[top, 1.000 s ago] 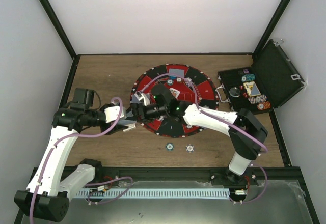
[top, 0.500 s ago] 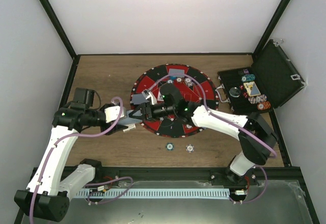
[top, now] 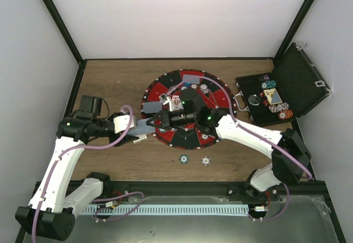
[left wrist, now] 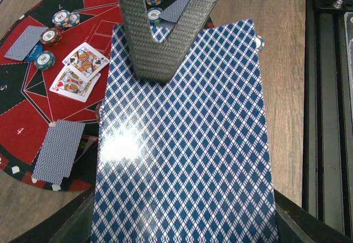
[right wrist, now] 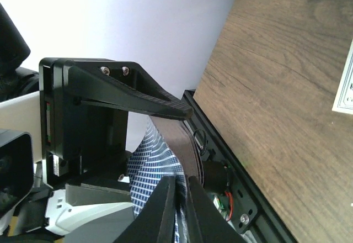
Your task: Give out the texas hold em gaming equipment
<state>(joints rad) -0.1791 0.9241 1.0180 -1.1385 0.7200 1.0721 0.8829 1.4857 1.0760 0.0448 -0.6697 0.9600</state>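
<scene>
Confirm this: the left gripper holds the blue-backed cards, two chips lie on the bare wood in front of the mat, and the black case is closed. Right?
Not quite. The black case is open, its lid raised, as the top external view shows. The rest stands: the left gripper holds the blue-backed cards, and two chips lie on the bare wood in front of the mat.

The brown wooden tabletop [top: 110, 83] is carrying a round red-and-black mat [top: 156, 91], which is lying at the centre of the frame. A black hinged case [top: 300, 83] is sitting open at the right edge. Below the mat, a teal chip [top: 183, 158] and a white chip [top: 206, 160] are lying near each other on bare wood.
</scene>
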